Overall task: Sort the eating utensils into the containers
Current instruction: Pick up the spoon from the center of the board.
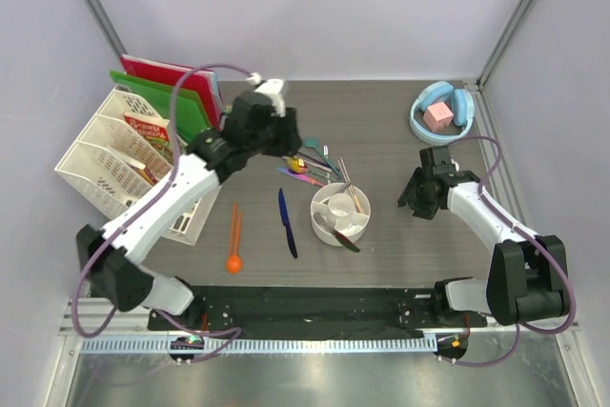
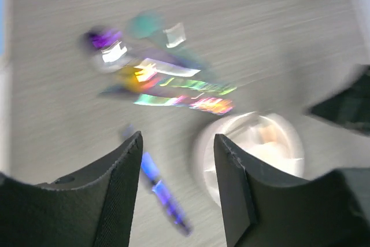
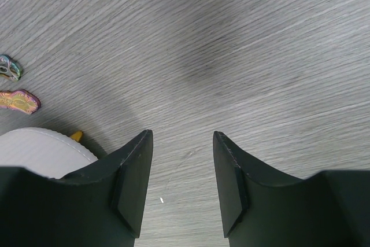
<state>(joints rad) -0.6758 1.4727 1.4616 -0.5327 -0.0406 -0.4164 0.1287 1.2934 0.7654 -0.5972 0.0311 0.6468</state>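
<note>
Across the grey tabletop (image 1: pixel 381 131), the white rack (image 1: pixel 100 164) stood at the far left with red and green folders (image 1: pixel 176 92) behind it. Both arms reached inward.

The left pincer (image 1: pixel 291 140) hung with its fingers apart and nothing between them, at the left edge of the loose pile (image 1: pixel 310 165). Its wrist camera, blurred, showed that pincer (image 2: pixel 176 183) with the pile (image 2: pixel 167 88) of iridescent, purple and teal pieces beyond the fingertips. The cup (image 2: pixel 208 160) sat just right of them and the knife (image 2: pixel 162 195) lay near the gap.

The right pincer (image 1: pixel 416 199) was also spread and empty, to the right of the cup and apart from it. From its own wrist, the pincer (image 3: pixel 182 183) faced bare wood, and the cup (image 3: pixel 40 143) showed as a rim at lower left, beside one finger.

A pair of blue headphones with a pink cube (image 1: pixel 438 116) sat in the far right corner.

The cup (image 1: pixel 319 226) stood near the middle, with a few pieces already in its compartments. Left of it lay the knife (image 1: pixel 287 223), then the orange spoon (image 1: pixel 233 263).
</note>
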